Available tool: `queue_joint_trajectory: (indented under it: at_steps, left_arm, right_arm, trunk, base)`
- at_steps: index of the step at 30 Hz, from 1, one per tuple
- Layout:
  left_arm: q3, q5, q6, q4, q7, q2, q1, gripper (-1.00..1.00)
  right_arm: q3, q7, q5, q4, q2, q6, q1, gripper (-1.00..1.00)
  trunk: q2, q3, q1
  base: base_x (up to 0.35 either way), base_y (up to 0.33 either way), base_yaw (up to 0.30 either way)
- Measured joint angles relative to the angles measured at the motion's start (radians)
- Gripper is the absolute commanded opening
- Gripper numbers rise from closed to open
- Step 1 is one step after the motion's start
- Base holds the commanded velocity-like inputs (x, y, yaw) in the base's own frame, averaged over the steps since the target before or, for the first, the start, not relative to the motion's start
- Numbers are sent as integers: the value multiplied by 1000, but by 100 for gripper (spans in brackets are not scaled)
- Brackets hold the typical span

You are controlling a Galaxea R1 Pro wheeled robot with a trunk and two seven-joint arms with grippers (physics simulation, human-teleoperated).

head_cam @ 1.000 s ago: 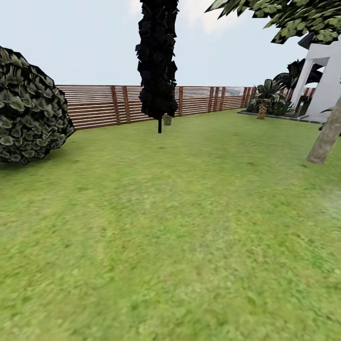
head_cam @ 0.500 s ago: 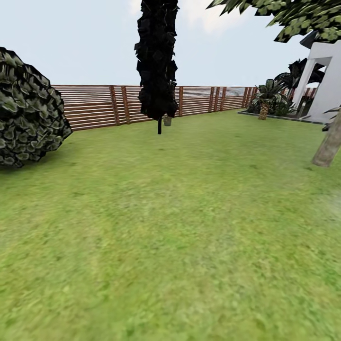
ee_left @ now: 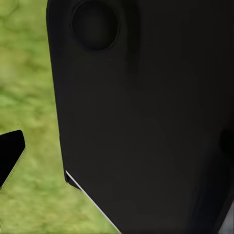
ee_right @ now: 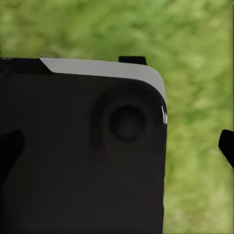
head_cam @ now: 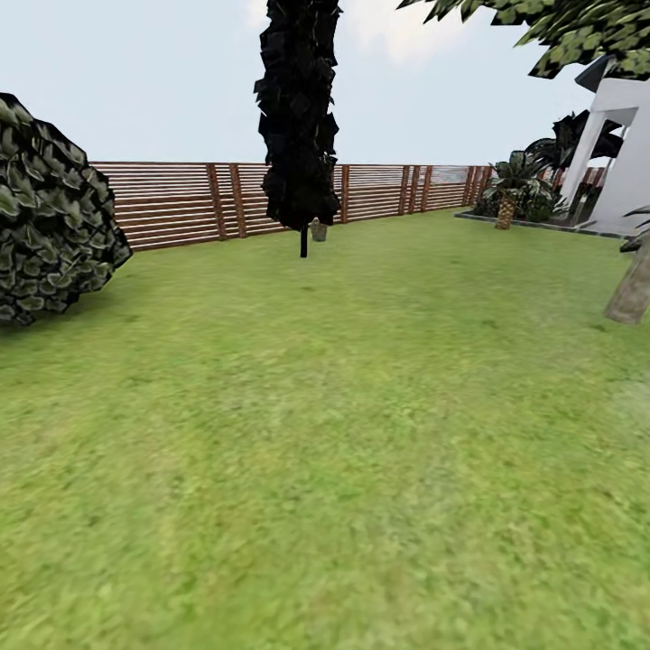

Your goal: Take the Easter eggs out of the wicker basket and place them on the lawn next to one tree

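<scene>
Head view: a broad green lawn [head_cam: 343,433] runs to a brown slatted fence [head_cam: 181,203]. A round leafy bush [head_cam: 50,226] sits at the lawn's left edge, a dark thin-stemmed tree [head_cam: 298,117] near the fence, and a bare grey-brown tree trunk [head_cam: 632,289] at the right edge beside a white house [head_cam: 623,153]

Left wrist view: a black robot body panel [ee_left: 146,122] hangs over grass; I cannot tell the gripper's state

Right wrist view: another black panel [ee_right: 83,156] above grass; gripper state unclear

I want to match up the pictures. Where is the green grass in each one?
Head view: the lawn covers the lower half, from the brown fence down to the bottom edge.
Left wrist view: the lawn runs down one side, beside a big black robot part.
Right wrist view: the lawn wraps around a black robot part.
Shared landmark: the grass itself.
</scene>
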Motion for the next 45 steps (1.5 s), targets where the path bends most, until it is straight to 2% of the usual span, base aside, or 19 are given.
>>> queue_joint_trajectory:
  at_steps: [25, 29, 45]
  left_arm:
    - [0, 0, 0, -1, 0, 0, 0, 100]
    - [1, 1, 0, -1, 0, 1, 0, 100]
    - [1, 1, 0, 0, 1, 1, 0, 100]
  right_arm:
    - [0, 0, -1, 0, 0, 1, 0, 100]
    - [-2, 0, -6, 22, 8, 5, 0, 100]
    - [0, 5, 1, 33, 4, 6, 0, 100]
  trunk:
    - [0, 0, 0]
    - [0, 0, 0]
    - [0, 0, 0]
  base:
    - [338, 0, 0]
    - [338, 0, 0]
    - [338, 0, 0]
